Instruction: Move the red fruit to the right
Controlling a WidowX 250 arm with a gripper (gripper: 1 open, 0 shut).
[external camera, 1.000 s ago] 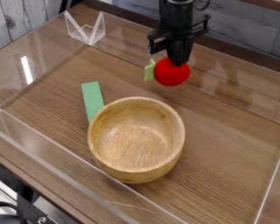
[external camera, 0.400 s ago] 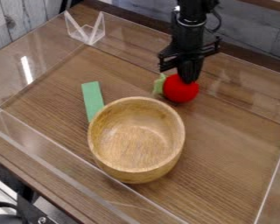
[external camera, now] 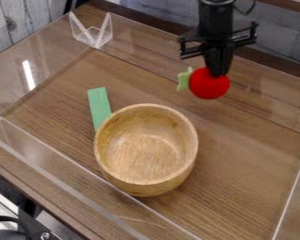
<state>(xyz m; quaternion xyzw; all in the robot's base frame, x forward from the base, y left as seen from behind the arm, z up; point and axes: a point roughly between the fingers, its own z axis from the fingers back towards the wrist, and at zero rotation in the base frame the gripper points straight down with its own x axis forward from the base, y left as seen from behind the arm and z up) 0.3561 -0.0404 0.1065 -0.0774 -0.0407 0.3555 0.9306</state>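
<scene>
Now, above the table (external camera: 247, 164), just beyond the wooden bowl (external camera: 146, 148) on its right side, the gripper (external camera: 214, 68) points down, pinched on the red fruit (external camera: 212, 85), which hangs clear of the surface. Carry step, by the look: next comes rightward travel, then a gentle set-down.

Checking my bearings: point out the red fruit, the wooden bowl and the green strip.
red fruit (external camera: 212, 85), camera view, red body.
wooden bowl (external camera: 142, 185), camera view, front wall.
green strip (external camera: 100, 106), camera view, its middle.
</scene>
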